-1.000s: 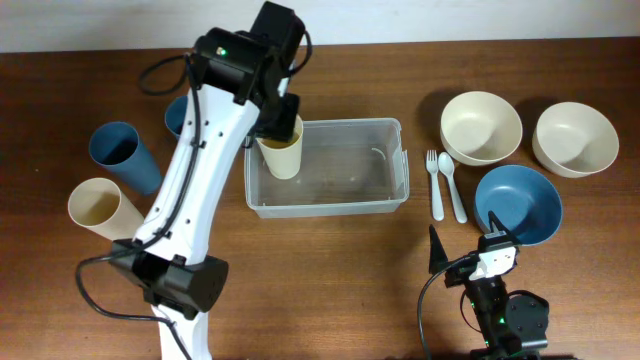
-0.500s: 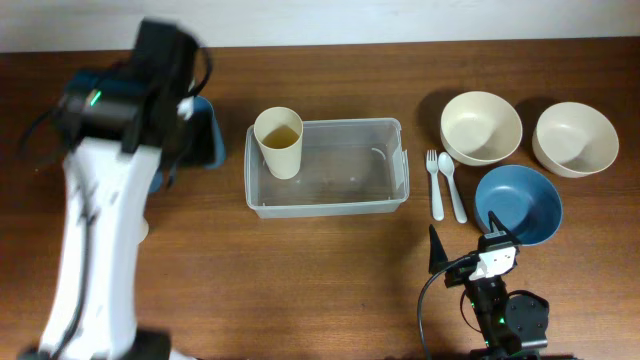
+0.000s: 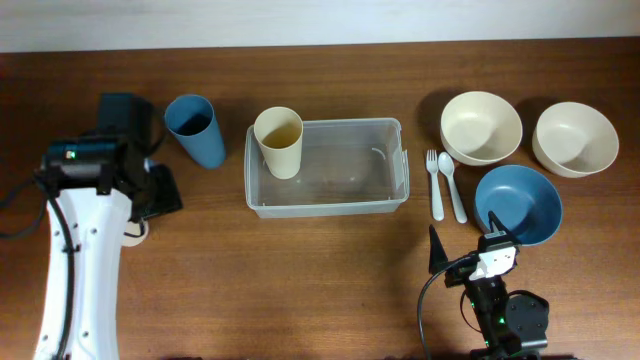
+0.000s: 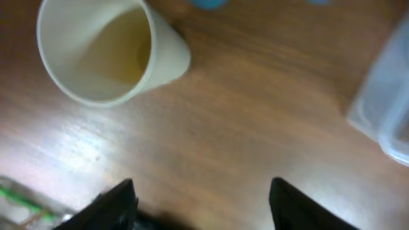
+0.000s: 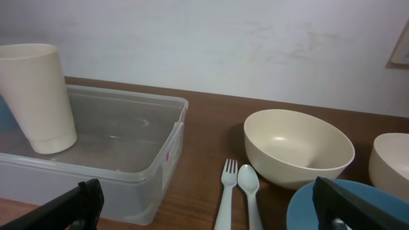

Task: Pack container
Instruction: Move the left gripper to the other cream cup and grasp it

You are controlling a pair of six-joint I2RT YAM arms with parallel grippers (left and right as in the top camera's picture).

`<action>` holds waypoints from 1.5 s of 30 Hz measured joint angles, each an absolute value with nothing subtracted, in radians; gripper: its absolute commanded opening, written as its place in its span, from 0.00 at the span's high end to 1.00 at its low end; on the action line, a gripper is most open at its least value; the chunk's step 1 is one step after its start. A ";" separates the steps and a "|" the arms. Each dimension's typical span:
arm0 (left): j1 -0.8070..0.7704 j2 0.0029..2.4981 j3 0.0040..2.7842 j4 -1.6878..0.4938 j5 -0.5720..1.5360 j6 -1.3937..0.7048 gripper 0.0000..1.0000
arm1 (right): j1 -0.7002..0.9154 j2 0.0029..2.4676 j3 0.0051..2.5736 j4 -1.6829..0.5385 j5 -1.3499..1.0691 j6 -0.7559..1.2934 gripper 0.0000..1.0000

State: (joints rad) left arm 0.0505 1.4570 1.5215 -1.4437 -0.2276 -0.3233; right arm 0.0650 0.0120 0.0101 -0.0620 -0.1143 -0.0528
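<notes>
One cream cup (image 3: 279,141) in container (image 3: 330,208); left end effector (image 4: 201,198) now well away

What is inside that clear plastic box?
One cream cup stands at the left end of the container; the rest of its floor looks bare. The floor under the cup is hidden.
</notes>
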 measured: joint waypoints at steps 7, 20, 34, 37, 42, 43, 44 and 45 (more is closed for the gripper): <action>0.202 1.464 1.483 -1.323 -0.159 -0.327 0.26 | 0.065 0.012 0.010 -0.062 -0.114 -0.053 0.01; 0.240 1.542 1.483 -1.210 -0.129 -0.326 0.30 | 0.065 0.012 0.010 -0.062 -0.114 -0.053 0.01; 0.240 1.728 1.481 -1.207 -0.140 -0.322 0.59 | 0.065 0.012 0.010 -0.062 -0.114 -0.053 0.01; 0.240 1.740 1.481 -1.211 -0.144 -0.323 0.86 | 0.065 0.012 0.010 -0.062 -0.114 -0.053 0.01; 0.240 1.742 1.480 -1.223 -0.147 -0.321 0.98 | 0.065 0.012 0.010 -0.062 -0.114 -0.053 0.01; 0.240 1.742 1.480 -1.228 -0.146 -0.321 0.99 | 0.065 0.012 0.010 -0.062 -0.114 -0.052 0.01; 0.240 1.742 1.480 -1.238 -0.147 -0.321 0.98 | 0.065 0.012 0.010 -0.062 -0.114 -0.052 0.01; 0.240 1.742 1.480 -1.245 -0.146 -0.321 0.98 | 0.065 0.012 0.010 -0.062 -0.114 -0.053 0.02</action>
State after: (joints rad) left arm 0.2398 1.7424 1.4799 -1.2453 -0.1463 -0.3210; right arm 0.0650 0.0120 0.0101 -0.0620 -0.1143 -0.0528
